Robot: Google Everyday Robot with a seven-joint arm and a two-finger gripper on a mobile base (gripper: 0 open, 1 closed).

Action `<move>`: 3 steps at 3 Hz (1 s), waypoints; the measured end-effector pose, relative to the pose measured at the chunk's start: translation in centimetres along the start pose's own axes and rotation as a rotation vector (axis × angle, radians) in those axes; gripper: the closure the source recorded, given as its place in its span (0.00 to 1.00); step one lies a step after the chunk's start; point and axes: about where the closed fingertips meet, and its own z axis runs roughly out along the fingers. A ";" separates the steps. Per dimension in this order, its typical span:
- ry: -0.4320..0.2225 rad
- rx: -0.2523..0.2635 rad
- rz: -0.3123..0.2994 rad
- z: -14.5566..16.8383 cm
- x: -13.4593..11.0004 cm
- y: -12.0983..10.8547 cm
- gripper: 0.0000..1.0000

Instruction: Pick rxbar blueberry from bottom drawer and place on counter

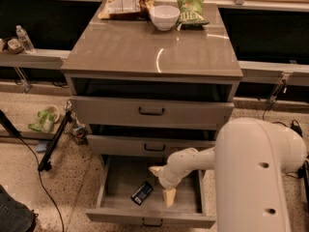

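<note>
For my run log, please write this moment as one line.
gripper: open, in bottom drawer, beside rxbar blueberry | rxbar blueberry: on drawer floor, ungrasped

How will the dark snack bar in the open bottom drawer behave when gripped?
The snack bar lies flat and thin, so it probably won't roll, but its wrapper may slide on the drawer floor. Small, likely light. The gripper hangs open beside it.

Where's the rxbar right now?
The rxbar lies flat on the floor of the open bottom drawer, image-left of centre near the front. The end effector hovers inside the drawer just image-right of it, not touching.
</note>
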 end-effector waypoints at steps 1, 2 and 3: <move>0.038 -0.011 -0.051 2.8 0.5 -1.2 0.00; 0.085 -0.014 -0.110 5.1 1.0 -2.9 0.00; 0.083 -0.006 -0.153 7.2 1.1 -3.9 0.00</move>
